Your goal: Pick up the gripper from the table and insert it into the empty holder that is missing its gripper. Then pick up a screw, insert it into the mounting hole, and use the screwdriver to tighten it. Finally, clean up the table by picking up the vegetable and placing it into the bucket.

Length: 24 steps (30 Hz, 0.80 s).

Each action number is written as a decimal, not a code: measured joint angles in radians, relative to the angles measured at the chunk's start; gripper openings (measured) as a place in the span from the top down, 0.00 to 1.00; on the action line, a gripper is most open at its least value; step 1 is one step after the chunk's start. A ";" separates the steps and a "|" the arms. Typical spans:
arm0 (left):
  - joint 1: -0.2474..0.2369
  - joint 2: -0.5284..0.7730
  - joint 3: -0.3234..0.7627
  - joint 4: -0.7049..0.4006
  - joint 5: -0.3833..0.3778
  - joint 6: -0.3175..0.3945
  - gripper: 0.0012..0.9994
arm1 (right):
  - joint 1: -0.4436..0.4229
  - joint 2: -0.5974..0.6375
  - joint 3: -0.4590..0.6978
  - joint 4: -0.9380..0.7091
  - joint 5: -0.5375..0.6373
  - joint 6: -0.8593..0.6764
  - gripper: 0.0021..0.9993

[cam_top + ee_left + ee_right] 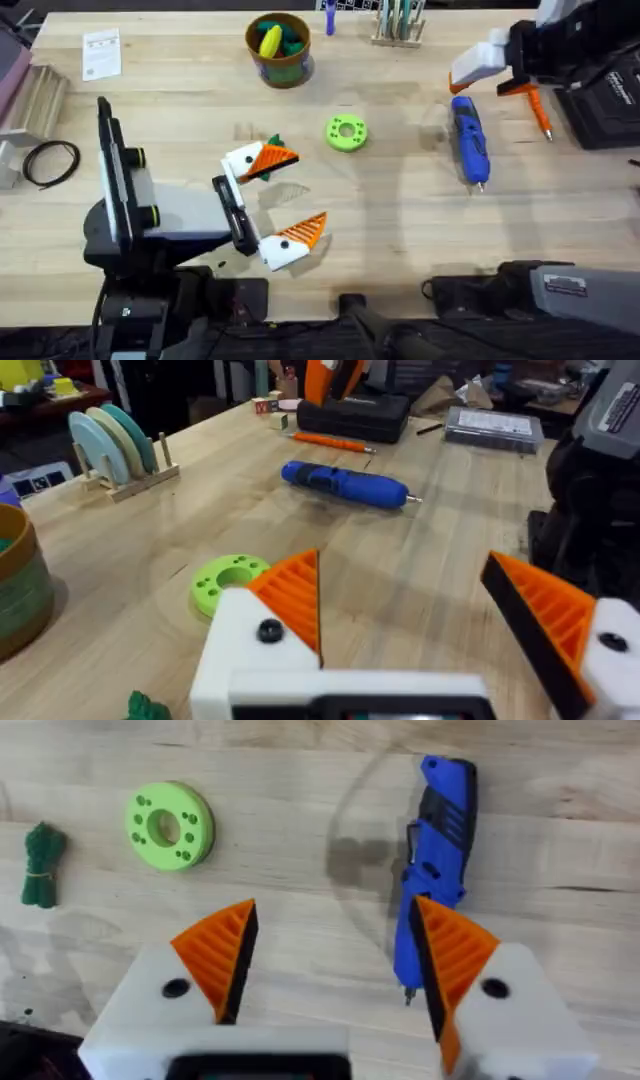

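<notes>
Blue against the wooden surface [400,200], the screwdriver [469,140] lay at our right, its metal tip pointing near. Our left gripper [275,210] was spread wide and empty near the middle, the dark-green vegetable [43,865] just behind its far finger and a green disc [347,132] to the right. The bucket [279,48] stood at the far edge. Our right gripper [330,955] hung released above the screwdriver.

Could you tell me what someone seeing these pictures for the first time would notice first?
Probably the blue screwdriver lying on the wooden table toward the right, with the right gripper open above it. Next, the bright green disc mid-table, and the left gripper open beside the dark green vegetable.
</notes>
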 joint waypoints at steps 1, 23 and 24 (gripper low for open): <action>0.000 0.000 0.000 0.000 0.000 0.000 0.01 | -0.002 0.000 0.000 0.000 0.000 0.000 0.12; 0.000 0.000 0.000 0.000 0.000 0.003 0.99 | -0.003 0.000 0.000 -0.004 0.013 0.000 0.12; 0.000 0.000 0.000 0.000 0.000 0.004 0.99 | -0.003 0.000 0.000 -0.004 0.025 0.000 0.12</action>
